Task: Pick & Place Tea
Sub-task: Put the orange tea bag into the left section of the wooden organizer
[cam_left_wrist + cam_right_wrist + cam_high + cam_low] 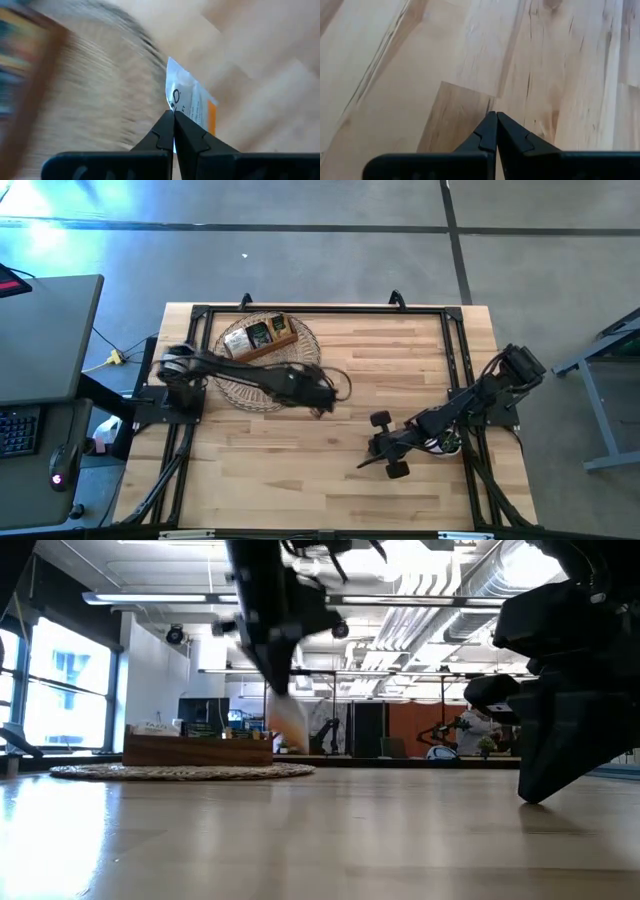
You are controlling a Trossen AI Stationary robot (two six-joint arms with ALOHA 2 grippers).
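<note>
I see the table [330, 460], then the woven mat [235, 385] carrying the wooden box [262, 340] at far left. My left gripper [173, 116] hangs over the mat's right edge, fingers pinched on one sachet [192, 102]. Right gripper [496, 116] rests closed and empty at near right. Risk: the pinch covers only a corner, so fast swinging may shake it loose. The sachet is white, orange-striped, flat.

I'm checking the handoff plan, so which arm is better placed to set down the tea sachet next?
Left. The left gripper is shut on a white and orange sachet by the woven mat. The right gripper is shut, holding nothing, low over the table.
</note>
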